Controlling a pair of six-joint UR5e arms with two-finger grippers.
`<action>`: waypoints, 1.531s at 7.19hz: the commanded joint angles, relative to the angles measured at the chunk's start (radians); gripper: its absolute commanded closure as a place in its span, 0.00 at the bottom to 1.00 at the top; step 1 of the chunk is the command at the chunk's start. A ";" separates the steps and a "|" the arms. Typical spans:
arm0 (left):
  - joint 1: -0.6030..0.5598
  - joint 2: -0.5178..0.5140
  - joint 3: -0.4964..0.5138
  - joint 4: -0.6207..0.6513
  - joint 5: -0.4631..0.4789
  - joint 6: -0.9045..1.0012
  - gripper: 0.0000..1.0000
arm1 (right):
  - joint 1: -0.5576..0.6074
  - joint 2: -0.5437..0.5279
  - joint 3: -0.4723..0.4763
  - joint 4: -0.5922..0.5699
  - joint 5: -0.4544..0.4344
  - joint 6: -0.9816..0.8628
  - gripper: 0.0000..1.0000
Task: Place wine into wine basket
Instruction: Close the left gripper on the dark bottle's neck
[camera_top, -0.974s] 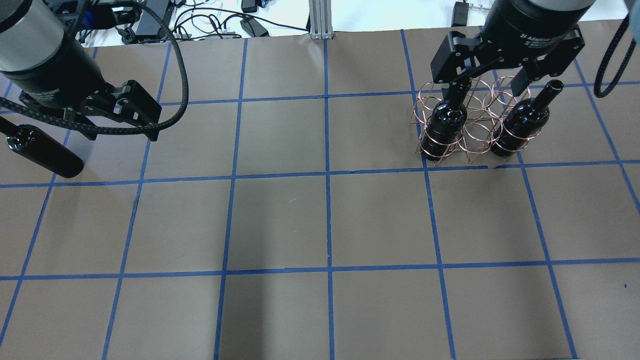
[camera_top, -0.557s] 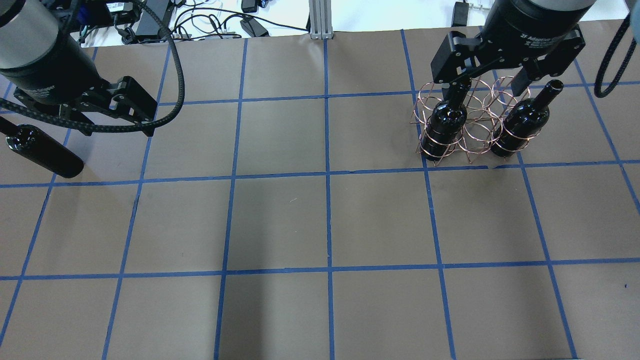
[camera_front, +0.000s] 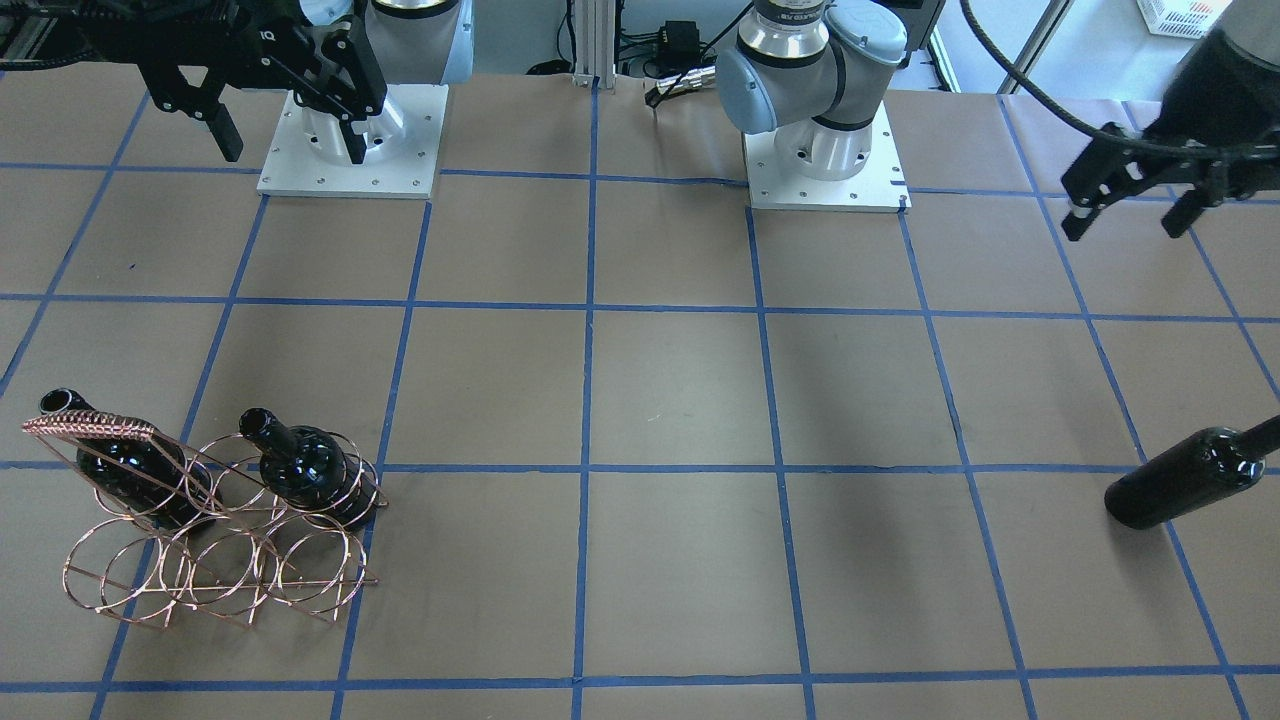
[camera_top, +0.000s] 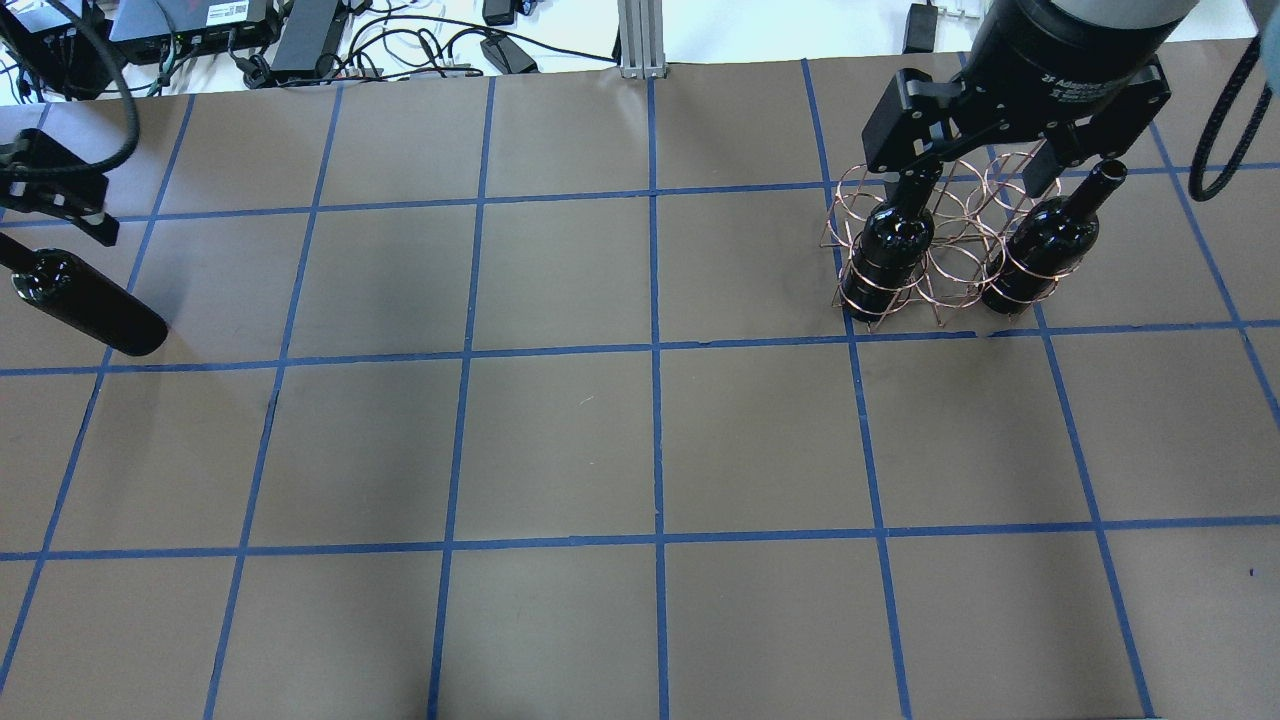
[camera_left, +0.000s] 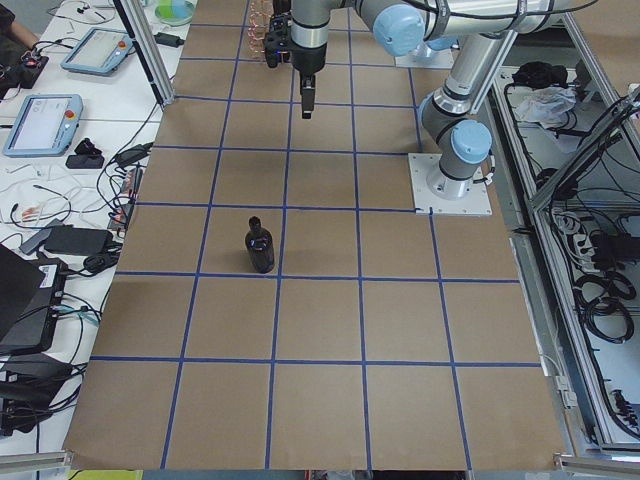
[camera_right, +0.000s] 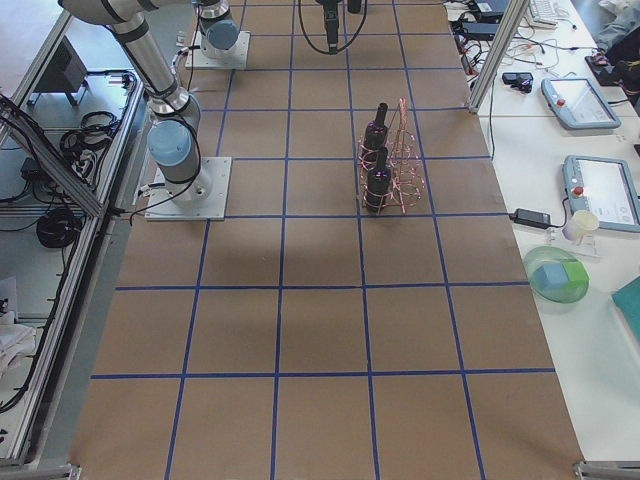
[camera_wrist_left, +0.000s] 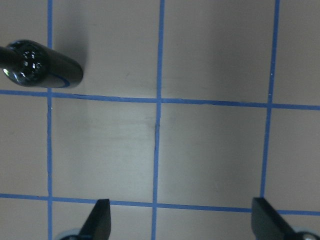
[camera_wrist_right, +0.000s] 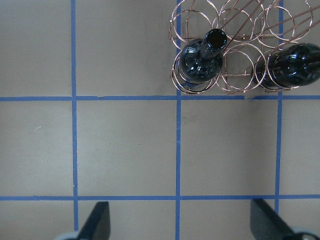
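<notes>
On blue-gridded brown table (camera_top: 560, 440), upright wine (camera_top: 90, 308)

I saw the wine (camera_top: 90, 310) standing clear at the desk's (camera_top: 560, 440) nine o'clock; at two o'clock, the wine basket's (camera_top: 950, 265) middle ring sat free between two bottles (camera_top: 885, 255).

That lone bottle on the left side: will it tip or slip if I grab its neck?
The lone wine bottle stands upright on a narrow base, so a sideways nudge would probably topple it, and it may roll. Its glossy glass looks slippery, so the open left gripper could slide along the neck. Being glass, it likely breaks if dropped.
</notes>
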 joint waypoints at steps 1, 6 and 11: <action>0.136 -0.102 0.076 0.038 -0.003 0.150 0.00 | 0.000 -0.016 0.027 -0.003 -0.001 0.001 0.00; 0.264 -0.368 0.205 0.152 -0.067 0.265 0.00 | 0.000 -0.014 0.027 -0.003 -0.001 0.001 0.00; 0.256 -0.427 0.191 0.215 -0.097 0.146 0.00 | -0.001 -0.014 0.027 -0.019 -0.001 0.002 0.00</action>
